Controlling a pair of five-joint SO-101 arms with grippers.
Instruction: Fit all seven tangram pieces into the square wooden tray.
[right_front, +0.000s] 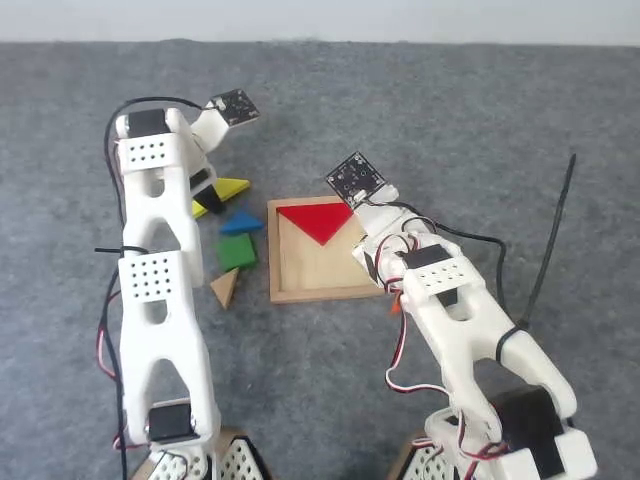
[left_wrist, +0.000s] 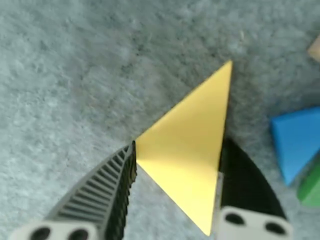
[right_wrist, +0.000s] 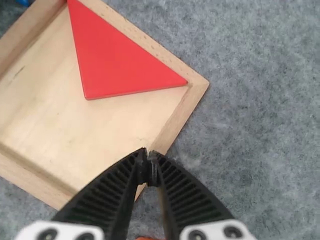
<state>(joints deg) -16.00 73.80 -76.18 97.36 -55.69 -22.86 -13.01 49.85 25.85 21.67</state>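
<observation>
**Item 1, left gripper** (left_wrist: 176, 159): I log the jaws closing on the yellow triangle (left_wrist: 192, 135). The ribbed finger meets one corner and the black finger lies along the opposite edge. In the high view this arm stands over the loose pieces, beside the tray.

**Item 2, right gripper** (right_wrist: 148, 164): jaws pressed together with nothing between them. The tips hang over the rim of the square wooden tray (right_wrist: 196, 95), on the side nearest this arm.

**Item 3, square wooden tray** (right_front: 274, 262): lies flat on the grey bench (right_front: 480, 120), between the two arms.

**Item 4, red triangle** (right_front: 318, 218): lies flat inside the tray, its long edge against the far rim and its point towards the tray's middle. The rest of the tray floor is bare wood.

**Item 5, loose pieces on the bench beside the tray:**
- The yellow triangle (right_front: 232, 187) is farthest from the arm bases.
- The blue triangle (right_front: 242, 222) is next.
- The green square (right_front: 237, 252) lies just beside the tray's rim.
- The tan triangle (right_front: 226, 287) is nearest the arm bases.

The yellow triangle is resting on the bench.
</observation>
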